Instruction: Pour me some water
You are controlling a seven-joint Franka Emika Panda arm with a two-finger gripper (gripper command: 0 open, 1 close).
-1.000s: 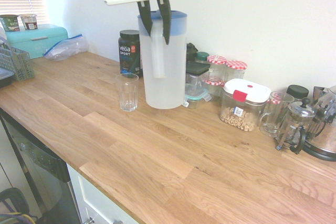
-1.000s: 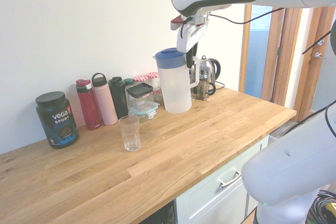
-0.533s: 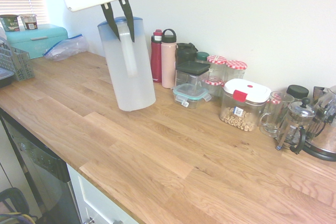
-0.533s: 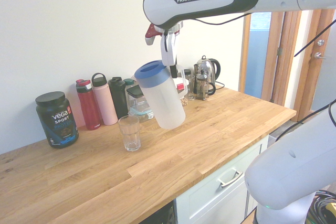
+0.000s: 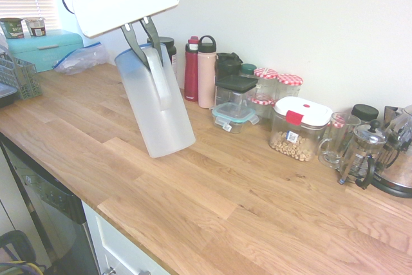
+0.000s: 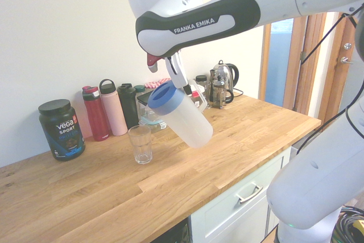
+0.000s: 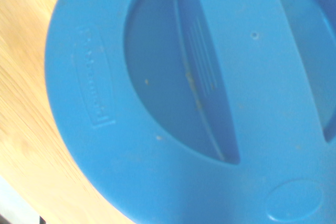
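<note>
My gripper (image 5: 143,32) is shut on the top of the looped white handle (image 5: 159,75) of the tall frosted white pitcher (image 5: 158,107). The pitcher (image 6: 187,120) hangs above the wooden counter, tilted. Its blue lid (image 6: 166,98) leans towards an empty clear glass (image 6: 140,144) that stands just below and beside the lid. In the first exterior view the pitcher hides the glass. The water level behind the frosted wall cannot be made out, and no water shows leaving the pitcher. Up close, the blue lid (image 7: 184,103) fills the wrist view.
Along the wall stand a Vega Sport tub (image 6: 61,129), a red bottle (image 6: 96,113), a pink bottle (image 6: 114,107), food containers (image 5: 233,111), a clear white-lidded food tub (image 5: 299,128), a glass mug (image 5: 336,138), a French press (image 5: 360,152) and a kettle (image 5: 399,165). A dish rack (image 5: 18,75) sits far along the counter.
The pitcher has left the counter by the containers, travelled over towards the glass and tipped further, lid end leaning to the glass. The gripper has kept hold of the handle throughout.
</note>
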